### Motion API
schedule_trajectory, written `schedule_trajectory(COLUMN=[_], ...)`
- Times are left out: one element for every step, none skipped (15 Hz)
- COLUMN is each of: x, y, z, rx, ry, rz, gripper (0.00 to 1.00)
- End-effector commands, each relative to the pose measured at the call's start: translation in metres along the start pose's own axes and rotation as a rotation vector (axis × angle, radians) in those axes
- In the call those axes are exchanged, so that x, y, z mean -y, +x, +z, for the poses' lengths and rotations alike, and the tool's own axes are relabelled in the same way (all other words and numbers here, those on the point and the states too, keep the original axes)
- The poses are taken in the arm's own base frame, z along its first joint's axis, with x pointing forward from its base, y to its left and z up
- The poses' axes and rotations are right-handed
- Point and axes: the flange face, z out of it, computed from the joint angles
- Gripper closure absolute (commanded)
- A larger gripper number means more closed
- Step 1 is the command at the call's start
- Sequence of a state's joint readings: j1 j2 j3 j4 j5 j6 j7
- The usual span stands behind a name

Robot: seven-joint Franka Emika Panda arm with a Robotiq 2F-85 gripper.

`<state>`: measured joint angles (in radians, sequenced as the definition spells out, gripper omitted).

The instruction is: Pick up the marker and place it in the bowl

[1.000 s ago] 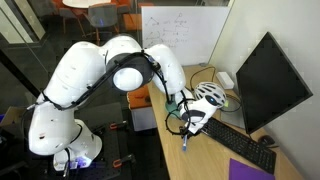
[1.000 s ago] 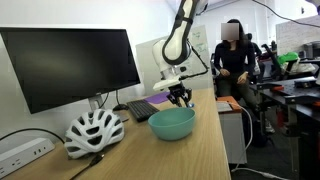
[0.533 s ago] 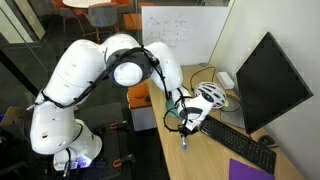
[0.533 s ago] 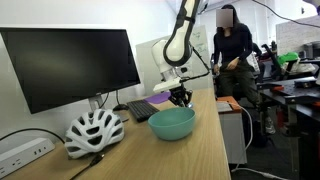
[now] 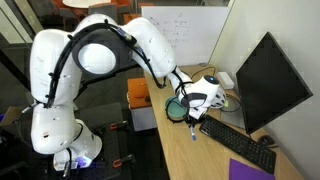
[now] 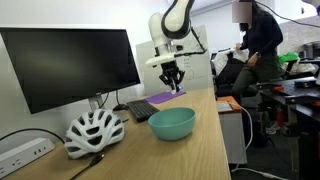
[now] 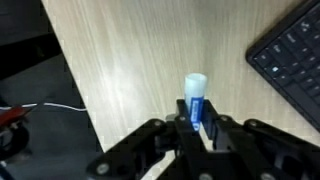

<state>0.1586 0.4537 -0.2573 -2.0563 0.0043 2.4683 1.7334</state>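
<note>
Pale wood desk (image 7: pixel 120 60) fills the wrist view, with a keyboard (image 7: pixel 295 50) cutting across one corner. My gripper (image 7: pixel 197 125) is pinching the marker (image 7: pixel 195 95) by its blue barrel, the white end pointing away from the fingers. I judge this end-on hold lets it hang straight for a clean drop. In an exterior view the gripper (image 6: pixel 173 82) hangs clear above the desk, near the bowl (image 6: pixel 172 123) but not yet over it. As far as I can see, nothing lies in the bowl. A white helmet (image 6: pixel 93 130) sits by the monitor (image 6: pixel 65 65), well apart from my route to the rim.
</note>
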Motion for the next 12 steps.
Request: schedule_trajectory(x=[-0.027,-0.034,-0.041,-0.046,-0.052,-0.058,-0.065,-0.071,-0.077,-0.081,-0.084,-0.085], y=[-0.023,-0.036,-0.053,-0.069,-0.088,-0.105,-0.124,-0.14,-0.153,-0.164,-0.173,-0.178], z=[-0.045,-0.055,-0.061,-0.065,-0.066,-0.065,-0.062,-0.057,-0.05,-0.042,-0.033,-0.022], rx=[0.014,0.016,0.014,0.01,0.021,0.013,0.018,0.013,-0.006,-0.02,-0.036,-0.037], ry=[-0.011,-0.007,-0.005,-0.001,-0.013,-0.008,-0.004,-0.012,0.002,-0.007,-0.01,-0.016], rz=[-0.105,-0.145,-0.186,-0.224,-0.279,-0.31,-0.36,-0.399,-0.445,-0.485,-0.517,-0.554], gripper=[0.95,0.95,0.95,0.95,0.95,0.95,0.95,0.95,0.95,0.95,0.95,0.95])
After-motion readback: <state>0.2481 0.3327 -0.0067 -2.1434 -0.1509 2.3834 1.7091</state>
